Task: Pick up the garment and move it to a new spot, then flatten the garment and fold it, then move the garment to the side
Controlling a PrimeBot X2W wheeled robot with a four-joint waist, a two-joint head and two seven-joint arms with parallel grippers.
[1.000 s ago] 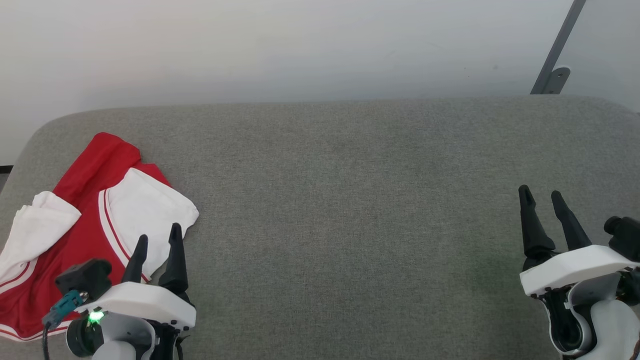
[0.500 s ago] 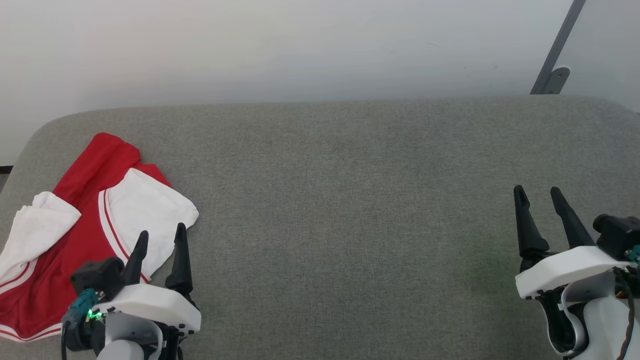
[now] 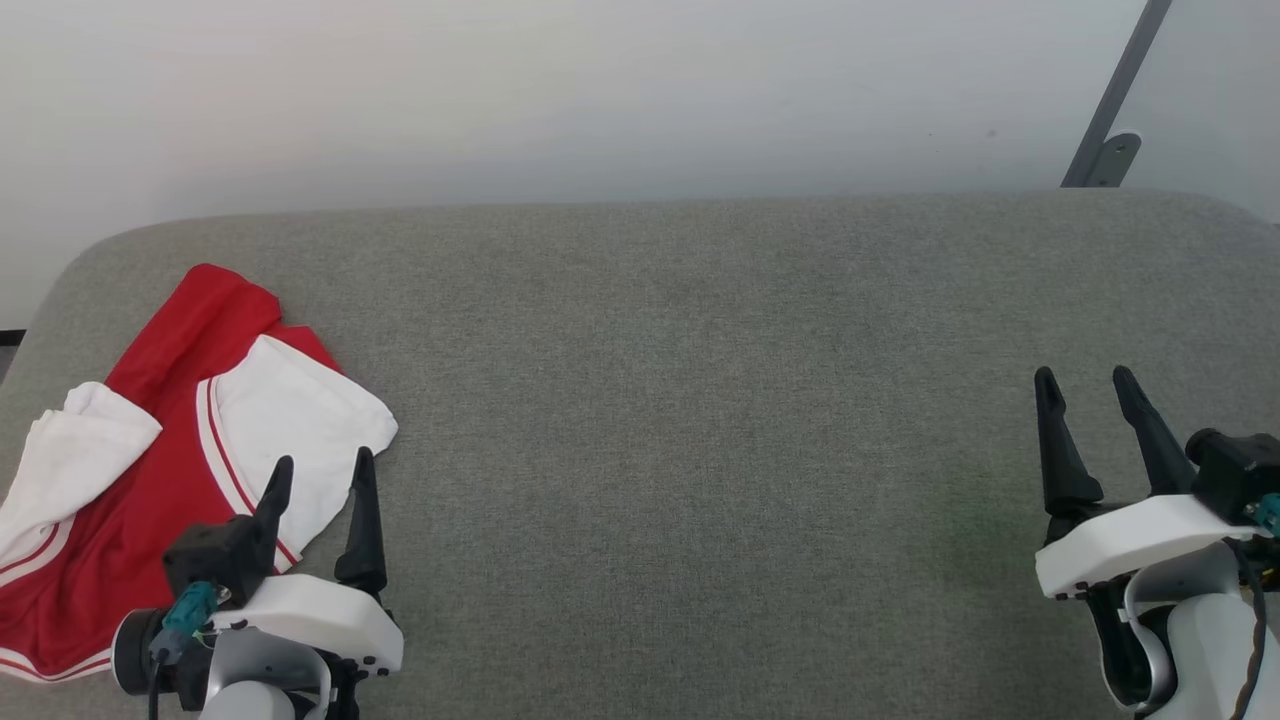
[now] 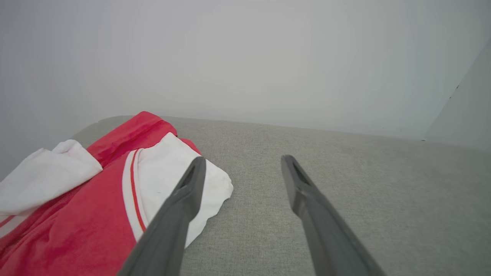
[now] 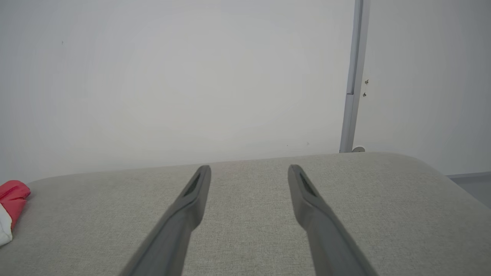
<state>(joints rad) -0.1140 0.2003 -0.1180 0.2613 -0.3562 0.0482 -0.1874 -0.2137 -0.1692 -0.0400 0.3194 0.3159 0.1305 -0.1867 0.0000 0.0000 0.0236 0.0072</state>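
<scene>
The garment (image 3: 170,430), red with white sleeves and striped trim, lies folded in a loose bundle at the far left of the grey padded table (image 3: 700,400). My left gripper (image 3: 322,463) stands open at the lower left, just beside the garment's near right edge, nothing between its fingers. In the left wrist view the garment (image 4: 96,199) spreads left of the open left gripper (image 4: 242,160), one finger overlapping the white sleeve. My right gripper (image 3: 1085,378) is open at the lower right, far from the garment. In the right wrist view the right gripper (image 5: 249,168) is open and a corner of the garment (image 5: 11,199) shows far left.
A white wall (image 3: 600,90) runs behind the table's far edge. A grey metal strut with a bracket (image 3: 1110,150) leans at the back right. The table's rounded corners fall away at both ends.
My left gripper has turned a little in place. The right gripper has barely moved. The garment lies as before.
</scene>
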